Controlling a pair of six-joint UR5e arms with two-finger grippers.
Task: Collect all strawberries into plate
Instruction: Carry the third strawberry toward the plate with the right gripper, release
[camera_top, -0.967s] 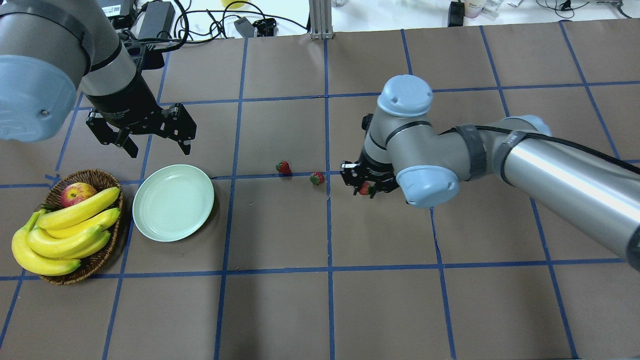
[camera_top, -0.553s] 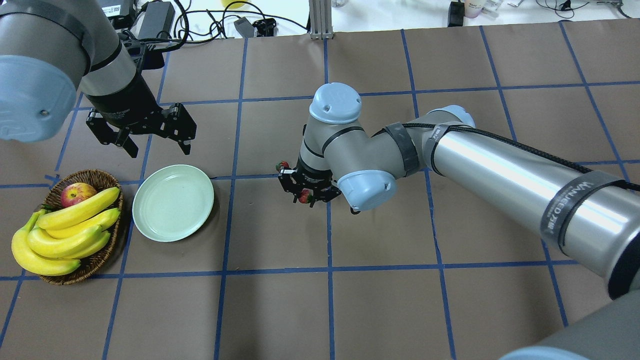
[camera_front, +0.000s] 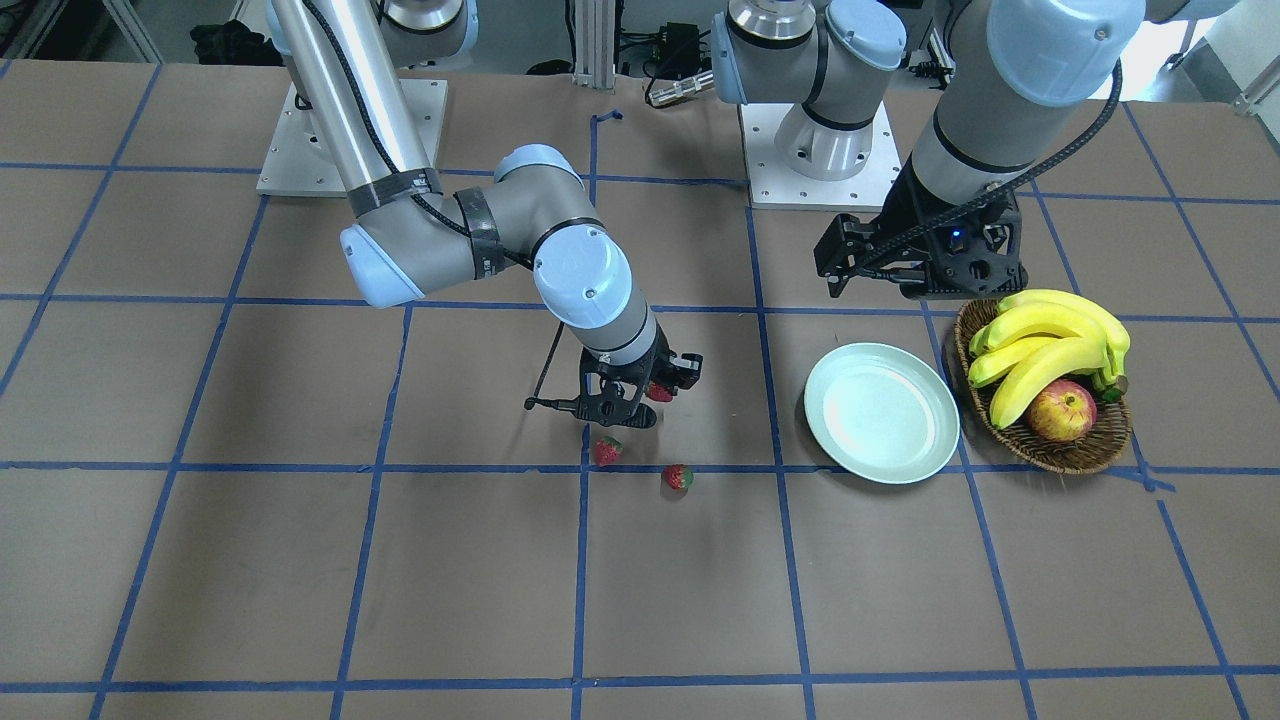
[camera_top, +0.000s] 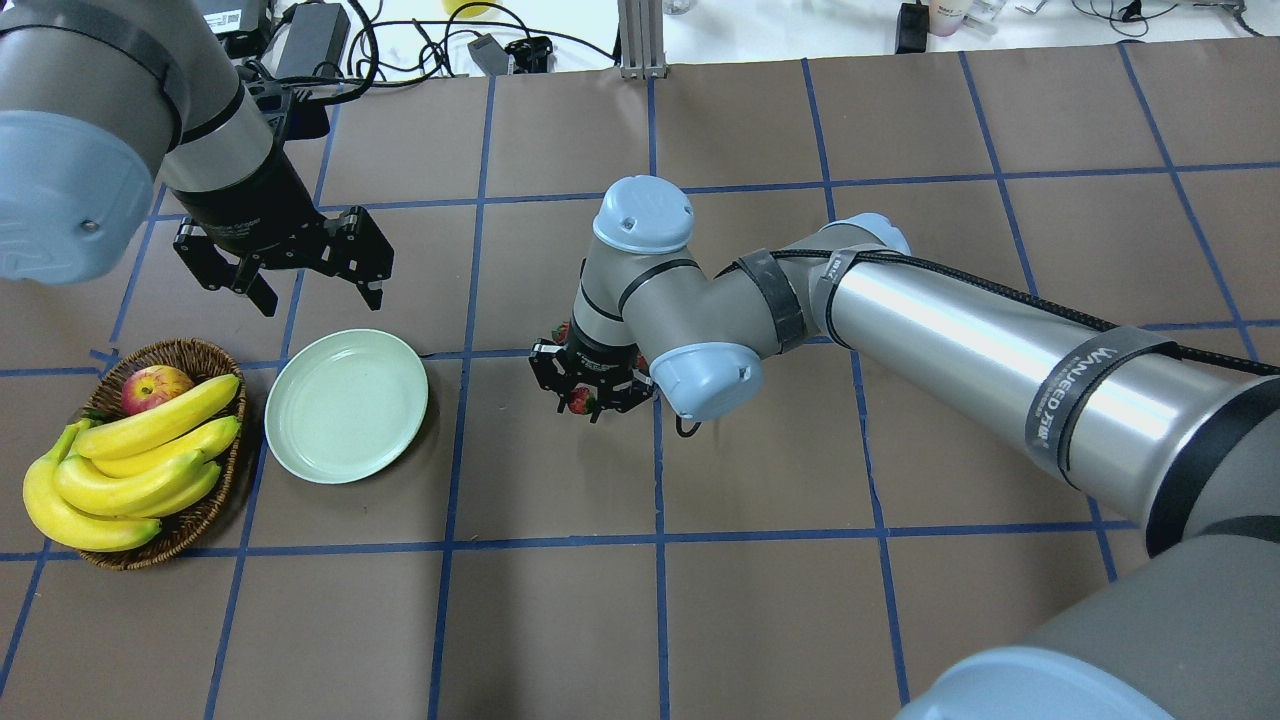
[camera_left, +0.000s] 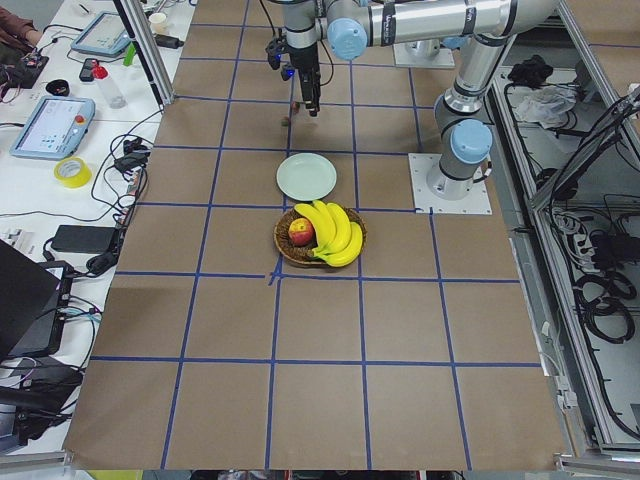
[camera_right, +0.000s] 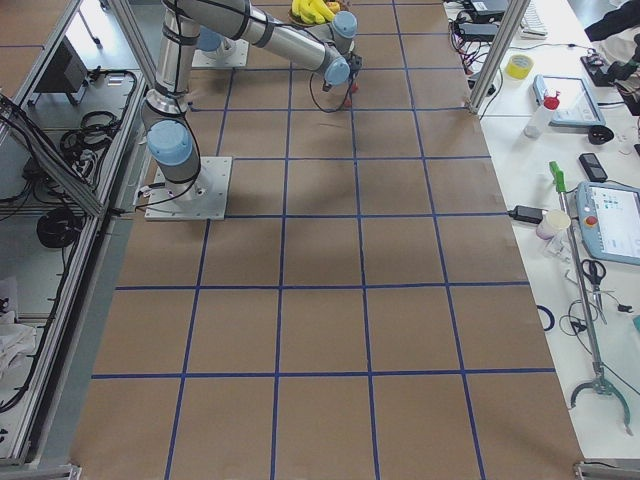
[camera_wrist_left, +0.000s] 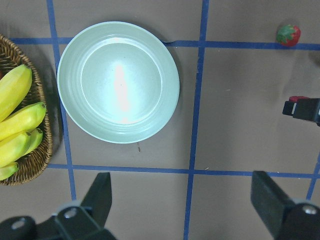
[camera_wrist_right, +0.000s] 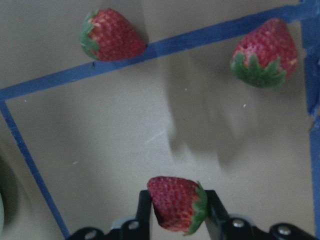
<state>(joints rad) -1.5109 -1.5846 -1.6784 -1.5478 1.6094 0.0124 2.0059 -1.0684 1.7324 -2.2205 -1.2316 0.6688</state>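
my right gripper (camera_top: 588, 384) is closed on a strawberry (camera_wrist_right: 175, 201), pinched across its middle between both pads and lifted clear of the table (camera_top: 760, 600). i judge it light and soft, with bumpy skin that shouldn't slip. a gentle squeeze at the widest part is enough; harder would bruise it. just beyond, the second strawberry (camera_front: 607, 451) and third strawberry (camera_front: 678, 476) lie near each other by a blue tape line (camera_front: 480, 466). the plate (camera_top: 346, 406) sits well apart, bare, beside the basket (camera_top: 205, 355). my left gripper (camera_top: 320, 295) hangs near the plate, jaws spread wide, holding nothing.
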